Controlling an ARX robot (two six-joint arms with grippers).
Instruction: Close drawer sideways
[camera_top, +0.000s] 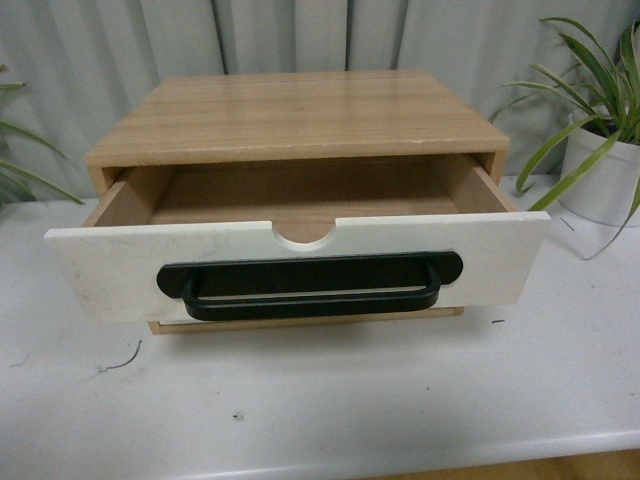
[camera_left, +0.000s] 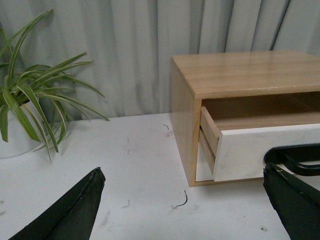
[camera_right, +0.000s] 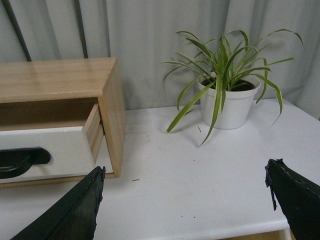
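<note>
The drawer (camera_top: 100, 268) has a white front, a long black bar handle (camera_top: 310, 287) and a semicircular notch in its top edge. It stands pulled out of a light wood cabinet (camera_top: 300, 115), and its inside looks empty. Neither gripper shows in the front view. In the left wrist view my left gripper (camera_left: 185, 200) is open, low over the table, left of the cabinet (camera_left: 240, 72) and the drawer's front (camera_left: 250, 155). In the right wrist view my right gripper (camera_right: 185, 200) is open, right of the cabinet (camera_right: 60, 77) and the drawer (camera_right: 45, 150).
The cabinet stands on a white table (camera_top: 330, 400). A potted plant (camera_top: 600, 150) stands at the right, also in the right wrist view (camera_right: 225, 95). Another plant (camera_left: 25, 115) stands at the left. A grey curtain (camera_top: 300, 35) hangs behind. The table's front edge (camera_top: 520, 452) is near.
</note>
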